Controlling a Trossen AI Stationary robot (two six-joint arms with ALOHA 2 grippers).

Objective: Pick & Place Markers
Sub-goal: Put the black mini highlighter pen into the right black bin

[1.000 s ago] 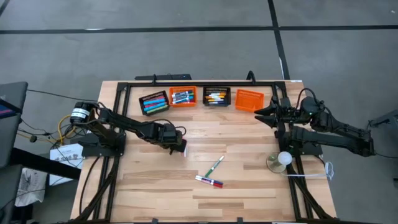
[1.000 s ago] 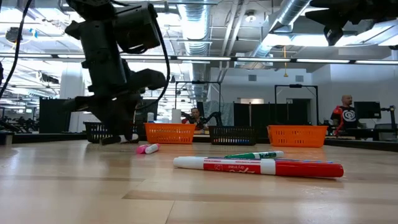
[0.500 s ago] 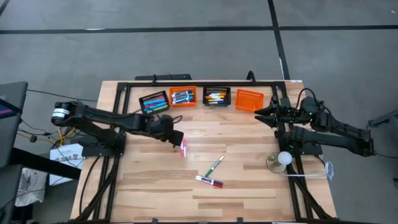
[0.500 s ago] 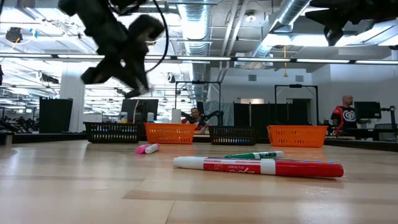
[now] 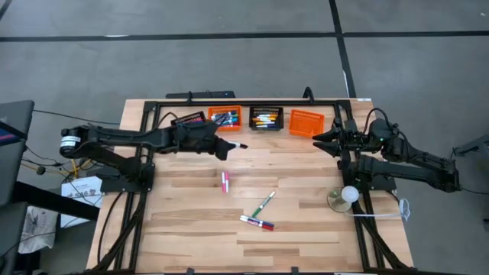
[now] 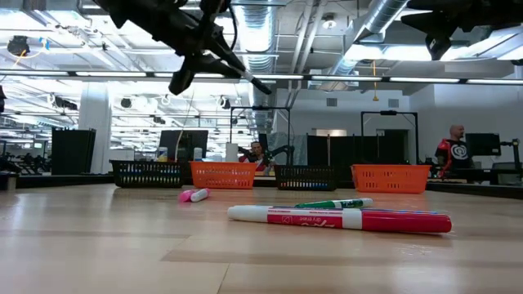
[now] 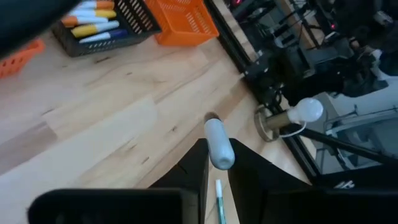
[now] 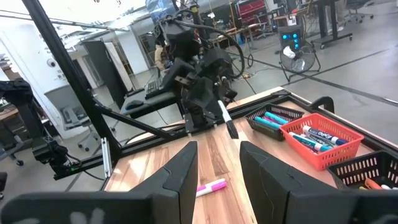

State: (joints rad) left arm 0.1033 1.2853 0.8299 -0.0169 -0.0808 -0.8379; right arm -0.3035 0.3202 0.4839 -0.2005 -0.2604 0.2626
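High view shows the white, dark-tipped marker [image 5: 237,145] pinched in the left gripper [image 5: 223,147], held up off the table just in front of the row of baskets, its tip pointing toward the right arm. The left wrist view confirms the grip for you: the marker's pale barrel [image 7: 219,144] sits clamped between the two dark fingers. A second ago this gripper was down low on the wood where the pink marker [image 5: 225,182] now lies; half a second ago it had lifted clear and left that pink one behind, and now it has swung back toward the baskets. You can read that as the white marker being picked up off the table and the arm moving on with it, though where that one is bound is not yet plain. Count three loose markers on the table: the pink one, a green marker [image 5: 263,203] and a red-and-blue marker [image 5: 257,223] nearest the front edge. There are four baskets at the back: a black basket [image 5: 189,120] partly under the arm, an orange basket [image 5: 224,118], a second black basket [image 5: 266,118], all holding markers, and an empty-looking orange basket [image 5: 306,122]. The right gripper [image 5: 319,138] waits beside that last basket, fingers spread around nothing
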